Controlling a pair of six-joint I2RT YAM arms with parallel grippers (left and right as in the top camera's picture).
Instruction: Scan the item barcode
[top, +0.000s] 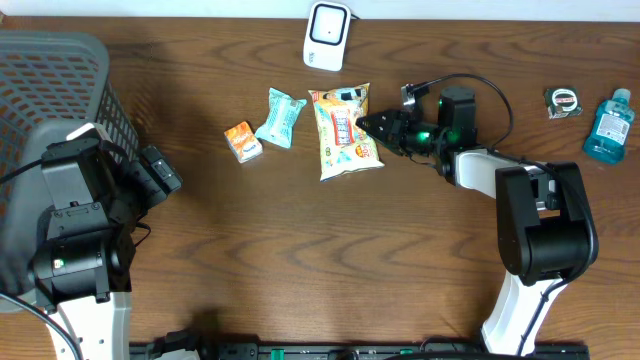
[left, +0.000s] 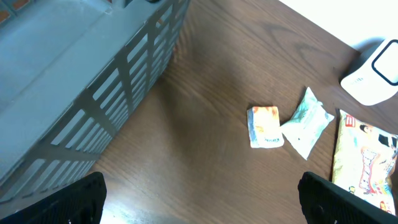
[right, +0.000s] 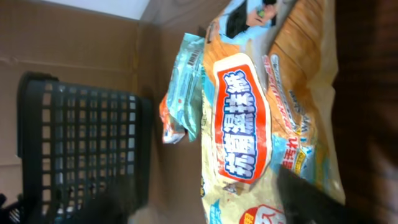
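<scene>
A large yellow bag of wet wipes lies flat on the table below the white barcode scanner (top: 327, 35). My right gripper (top: 372, 128) is at the bag's right edge. In the right wrist view the bag (right: 261, 124) fills the frame, and the right gripper (right: 211, 199) is open, a dark finger showing over the bag's near end. My left gripper (top: 165, 175) hangs by the basket, far from the bag. In its own view the left gripper (left: 199, 205) is open and holds nothing.
A teal packet (top: 280, 117) and a small orange packet (top: 243, 141) lie left of the bag. A grey basket (top: 50, 90) fills the far left. A tape measure (top: 563, 101) and a blue bottle (top: 607, 125) stand at the right edge.
</scene>
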